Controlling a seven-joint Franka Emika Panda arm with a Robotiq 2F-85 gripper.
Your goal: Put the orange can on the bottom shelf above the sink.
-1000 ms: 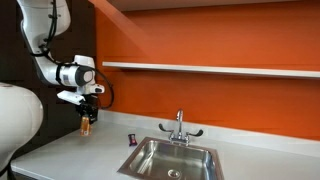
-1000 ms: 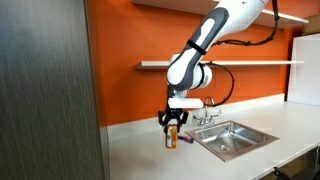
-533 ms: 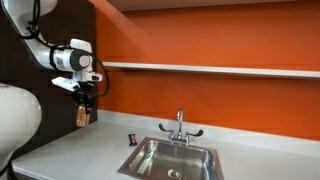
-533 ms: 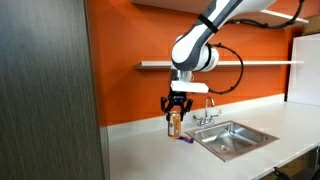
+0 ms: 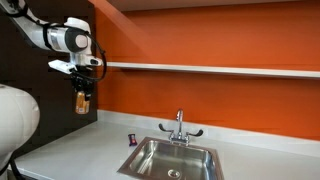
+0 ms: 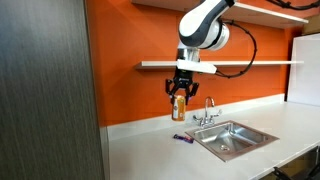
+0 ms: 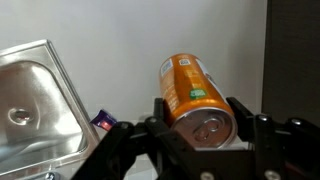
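Observation:
My gripper (image 5: 82, 88) is shut on the orange can (image 5: 82, 101) and holds it upright in the air, high above the counter. In an exterior view the can (image 6: 179, 105) hangs just below the level of the bottom shelf (image 6: 240, 64). The shelf (image 5: 210, 69) is a long thin white board on the orange wall. The wrist view shows the can (image 7: 190, 95) clamped between my fingers (image 7: 196, 118), its silvery top toward the camera. The steel sink (image 5: 172, 159) with its chrome faucet (image 5: 180, 126) lies below; it also shows in the wrist view (image 7: 35, 105).
A small dark red-purple object (image 5: 132, 138) stands on the white counter (image 5: 75, 155) beside the sink; it also shows in an exterior view (image 6: 181, 139). A second shelf (image 6: 285, 13) runs higher up. A dark wood panel (image 6: 45, 90) stands at the counter's end.
My gripper has risen steadily with the orange can, from just above the counter to near shelf height. Nothing else has moved.

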